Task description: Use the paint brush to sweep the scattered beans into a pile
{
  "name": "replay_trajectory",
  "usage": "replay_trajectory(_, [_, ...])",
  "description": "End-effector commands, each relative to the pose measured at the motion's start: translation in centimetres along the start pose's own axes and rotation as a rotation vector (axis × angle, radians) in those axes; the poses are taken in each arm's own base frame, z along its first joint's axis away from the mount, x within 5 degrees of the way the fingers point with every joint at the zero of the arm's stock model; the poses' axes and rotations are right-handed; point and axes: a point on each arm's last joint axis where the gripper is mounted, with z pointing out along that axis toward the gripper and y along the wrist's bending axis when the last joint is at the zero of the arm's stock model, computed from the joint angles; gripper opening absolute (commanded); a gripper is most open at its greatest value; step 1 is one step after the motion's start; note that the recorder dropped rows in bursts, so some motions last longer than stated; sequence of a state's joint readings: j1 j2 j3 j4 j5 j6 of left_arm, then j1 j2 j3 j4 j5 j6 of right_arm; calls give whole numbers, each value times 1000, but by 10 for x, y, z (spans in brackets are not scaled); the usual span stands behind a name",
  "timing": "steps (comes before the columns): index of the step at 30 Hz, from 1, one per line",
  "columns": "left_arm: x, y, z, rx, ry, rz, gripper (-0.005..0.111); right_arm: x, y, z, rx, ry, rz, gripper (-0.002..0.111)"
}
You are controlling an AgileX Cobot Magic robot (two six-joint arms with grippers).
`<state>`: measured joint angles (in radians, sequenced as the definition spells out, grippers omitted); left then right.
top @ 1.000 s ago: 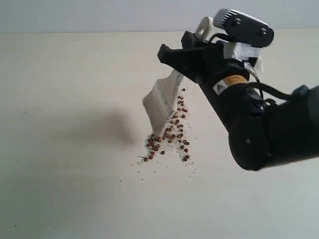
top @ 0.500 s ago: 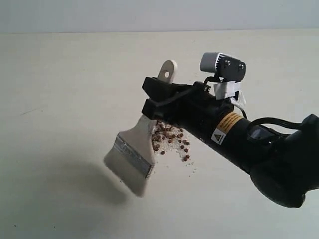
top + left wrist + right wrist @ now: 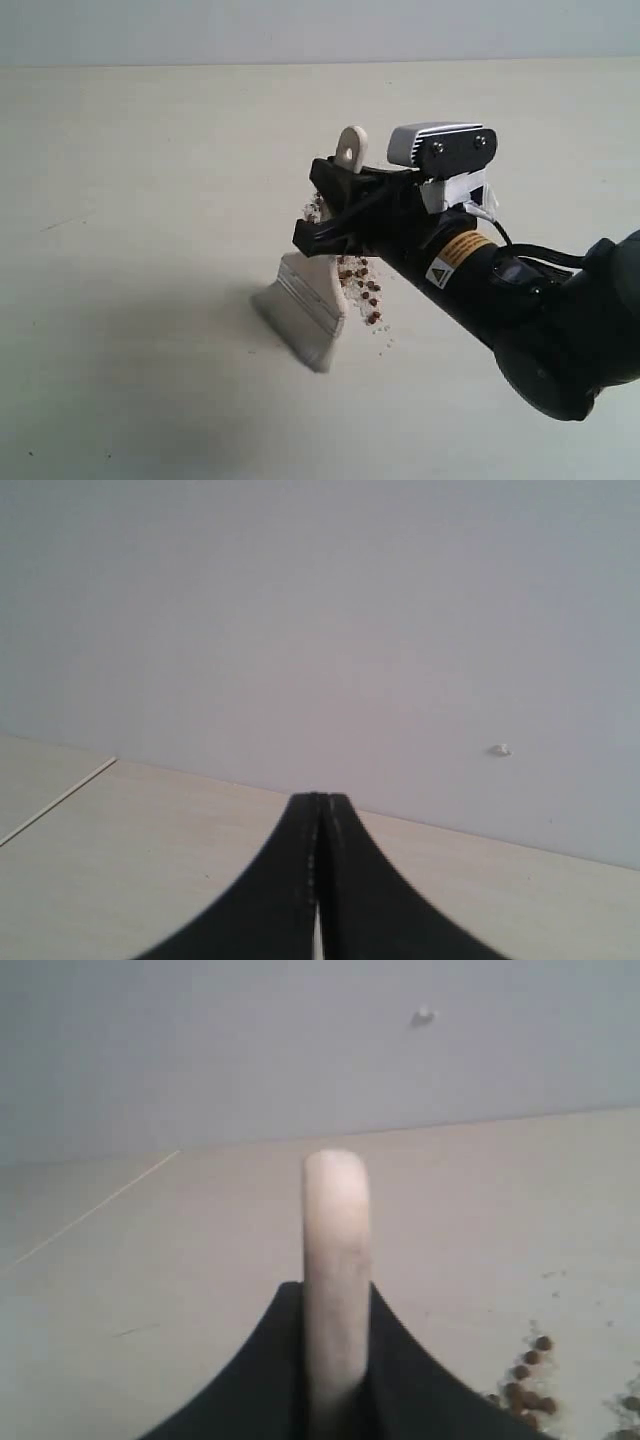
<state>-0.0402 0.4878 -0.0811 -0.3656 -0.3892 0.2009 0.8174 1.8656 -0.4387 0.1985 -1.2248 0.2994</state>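
Gripping the paint brush (image 3: 305, 300) by its white handle in the right gripper (image 3: 322, 206), both black jaws closed flat against the handle's 2 sides. Tilted, with the holed handle end toward 1 o'clock above the jaws and the pale bristles toward 7 o'clock below them, down at the table (image 3: 130, 200); no telling whether the tips touch. Just beside the silver band, at 2 o'clock from the bristles, a loose clump of beans (image 3: 362, 285), partly hidden behind the gripper, with a few more at 11 o'clock of the clump beside the upper jaw. From the right wrist view, the same clamp on the handle's narrow edge, with several beans lying on the table nearby. From the left wrist view, the left gripper (image 3: 319, 810) pressed fully shut, jaws touching along their length, hanging over the table in front of a plain wall (image 3: 300, 600).
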Motion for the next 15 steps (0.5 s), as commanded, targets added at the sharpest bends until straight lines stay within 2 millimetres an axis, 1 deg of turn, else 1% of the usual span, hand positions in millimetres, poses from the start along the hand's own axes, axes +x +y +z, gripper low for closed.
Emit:
replay_trajectory(1, [1, 0, -1, 2, 2, -4, 0, -1, -10, -1, 98, -16, -74, 0])
replay_trajectory(6, [1, 0, -1, 2, 2, -4, 0, -3, -15, -2, 158, -26, -113, 0])
replay_trajectory(15, [1, 0, -1, 2, 2, -4, 0, -5, -11, -2, 125, -30, -108, 0])
